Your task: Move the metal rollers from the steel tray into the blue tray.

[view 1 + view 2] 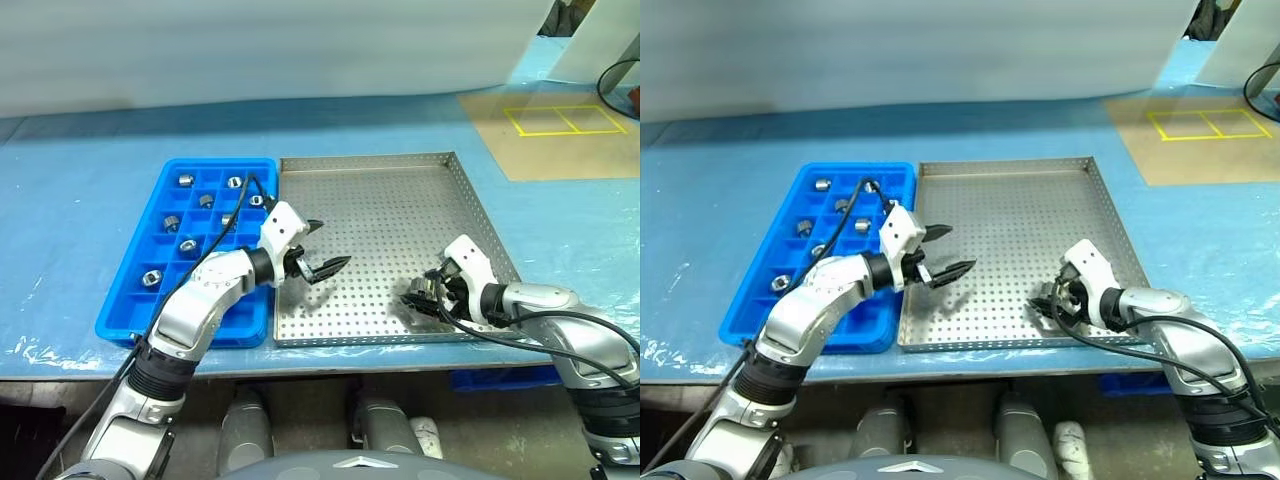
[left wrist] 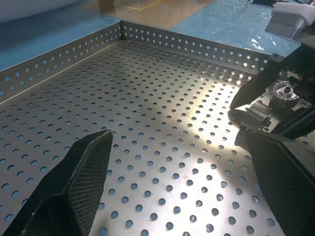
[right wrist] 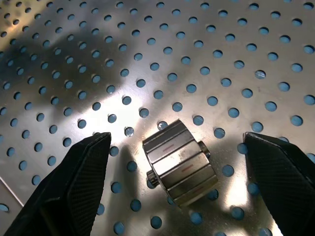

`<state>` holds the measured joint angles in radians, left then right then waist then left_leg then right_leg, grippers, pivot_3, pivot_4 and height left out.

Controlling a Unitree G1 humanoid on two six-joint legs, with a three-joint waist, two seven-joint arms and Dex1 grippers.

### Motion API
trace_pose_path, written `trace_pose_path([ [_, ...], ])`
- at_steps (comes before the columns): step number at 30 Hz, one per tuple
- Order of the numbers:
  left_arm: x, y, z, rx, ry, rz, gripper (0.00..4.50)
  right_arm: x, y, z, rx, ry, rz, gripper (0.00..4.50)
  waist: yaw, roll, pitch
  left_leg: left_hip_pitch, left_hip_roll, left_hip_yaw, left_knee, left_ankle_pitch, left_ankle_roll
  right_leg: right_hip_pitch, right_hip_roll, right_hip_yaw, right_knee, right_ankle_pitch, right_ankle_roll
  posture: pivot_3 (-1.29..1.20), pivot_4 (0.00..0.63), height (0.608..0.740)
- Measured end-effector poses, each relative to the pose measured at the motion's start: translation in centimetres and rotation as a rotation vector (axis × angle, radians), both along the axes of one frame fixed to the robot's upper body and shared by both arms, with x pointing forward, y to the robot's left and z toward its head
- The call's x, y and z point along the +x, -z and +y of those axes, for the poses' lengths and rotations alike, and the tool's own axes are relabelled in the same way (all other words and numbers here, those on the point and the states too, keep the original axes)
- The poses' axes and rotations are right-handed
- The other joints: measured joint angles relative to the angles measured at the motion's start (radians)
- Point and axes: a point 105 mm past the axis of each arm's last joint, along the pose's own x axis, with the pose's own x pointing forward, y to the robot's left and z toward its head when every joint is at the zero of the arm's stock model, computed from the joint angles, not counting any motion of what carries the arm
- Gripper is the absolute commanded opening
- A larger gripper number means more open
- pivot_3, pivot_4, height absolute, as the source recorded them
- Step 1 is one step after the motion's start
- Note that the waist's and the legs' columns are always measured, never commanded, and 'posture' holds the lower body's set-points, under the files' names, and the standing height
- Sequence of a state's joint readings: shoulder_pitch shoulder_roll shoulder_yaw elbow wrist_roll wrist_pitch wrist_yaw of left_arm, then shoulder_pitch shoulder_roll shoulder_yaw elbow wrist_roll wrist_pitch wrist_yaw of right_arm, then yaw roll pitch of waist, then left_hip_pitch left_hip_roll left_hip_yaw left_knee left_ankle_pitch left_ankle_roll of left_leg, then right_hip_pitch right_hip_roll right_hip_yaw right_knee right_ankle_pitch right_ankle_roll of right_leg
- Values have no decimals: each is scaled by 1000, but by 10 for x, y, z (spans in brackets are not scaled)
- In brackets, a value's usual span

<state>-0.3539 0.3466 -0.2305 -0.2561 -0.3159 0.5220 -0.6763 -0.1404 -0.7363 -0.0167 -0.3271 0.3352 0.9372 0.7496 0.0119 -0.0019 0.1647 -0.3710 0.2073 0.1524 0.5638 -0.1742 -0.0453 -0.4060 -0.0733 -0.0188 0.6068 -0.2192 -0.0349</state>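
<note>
Already most of the job looks done. At the far left the blue tray lies on the desk, and several metal rollers sit singly in its cells; at least seven can be counted, though the left arm covers part of the grid.

Next comes the left gripper, hovering over the near-left part of the steel tray, just past the blue tray's edge. Its jaws stand wide apart and carry nothing; the left wrist view shows only bare perforated sheet between them.

The steel tray itself touches the blue tray's right side. Its floor is bare across the middle and back.

Further right, near the steel tray's front-right corner, the right gripper points down at the floor with its jaws spread to either side of one last roller, which lies on its side on the perforated metal. The fingers are clear of it, so it is bracketed, not gripped.

By my reading, this roller is the only one left in the steel tray. What remains is to close on it, lift it, and set it into a free cell of the blue tray.
</note>
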Motion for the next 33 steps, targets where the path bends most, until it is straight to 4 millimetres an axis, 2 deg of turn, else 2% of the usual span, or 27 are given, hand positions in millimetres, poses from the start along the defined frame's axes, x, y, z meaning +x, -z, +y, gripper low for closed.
trace_pose_path([
  [3,-7,3,0,24,50,23,4500,0,1,-2,-8,6,2,3854,0,0,0,0,0,0,0,0,0,0,0,0,0,0,0,-254,150,740],
  [10,-19,4,13,138,200,37,4500,2,2,-3,-7,12,-3,1397,0,1,0,1,0,0,0,0,0,0,0,0,0,0,0,-257,150,740],
  [11,-21,5,14,155,220,35,4500,2,2,-3,-6,11,-4,1284,0,1,0,1,0,0,-1,0,0,0,0,0,0,0,0,-258,150,740],
  [16,-30,6,15,194,312,11,4500,3,2,-1,0,9,-16,1284,0,1,0,1,0,1,-1,0,0,0,0,0,0,0,0,-247,150,740],
  [20,-29,2,14,203,311,-38,4500,16,-9,19,69,-18,-85,1284,-7,2,0,1,0,1,-1,0,-1,0,0,0,1,0,0,-191,150,740],
  [25,-34,-4,13,184,257,-88,4500,36,-41,74,179,-171,-209,1284,-16,2,0,0,1,0,-1,1,-2,-1,0,-1,1,0,-1,-80,150,740],
  [30,-36,-5,26,169,111,-91,4500,46,-49,123,250,-312,-227,1284,2,2,0,-2,1,0,-2,1,-2,-2,0,-2,1,0,-1,31,150,740],
  [33,-30,1,44,182,-61,-83,4500,58,-56,149,269,-371,-260,1284,13,2,0,-2,1,-1,-2,1,-2,-2,0,-3,1,0,-1,100,150,740],
])
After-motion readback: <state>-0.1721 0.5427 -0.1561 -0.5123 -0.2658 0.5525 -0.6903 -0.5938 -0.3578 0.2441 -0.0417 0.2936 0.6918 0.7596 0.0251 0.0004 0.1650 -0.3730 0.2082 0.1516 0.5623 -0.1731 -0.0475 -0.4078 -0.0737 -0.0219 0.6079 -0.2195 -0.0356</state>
